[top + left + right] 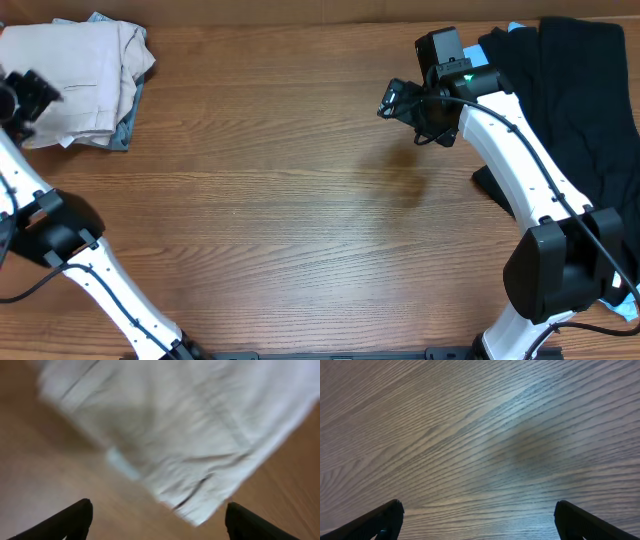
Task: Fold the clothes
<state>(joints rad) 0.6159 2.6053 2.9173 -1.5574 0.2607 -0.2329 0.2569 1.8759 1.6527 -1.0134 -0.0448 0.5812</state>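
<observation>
Garments at two corners, both pincers wide and empty

Four pieces of clothing could be counted from overhead. One pair of beige shorts (70,65) lay folded in a thick bundle at the far left corner of the table (280,210). One blue-grey piece (127,122) showed as a narrow edge from under it. One black garment (585,90) sprawled unfolded over the far right corner, partly hidden by the right arm. One light-blue piece (627,308) peeped out at the right edge nearer the robot. Whether the pale sliver beside the black cloth's top belonged to it could not be told. Two arms, with one gripper each, stood over the table.

The left gripper (159,522) hung at the left edge of the beige shorts. Its wrist view was badly smeared, but the two dark fingers (75,520) sat at opposite sides of the frame, spread wide, with nothing between them. They seemed to be clear of the cloth rather than touching it. The right gripper (479,521) was above bare wood to the left of the black garment, apart from it. Its jaws were likewise released and wide, gripping nothing, with only wood grain and a faint shadow beneath.
</observation>
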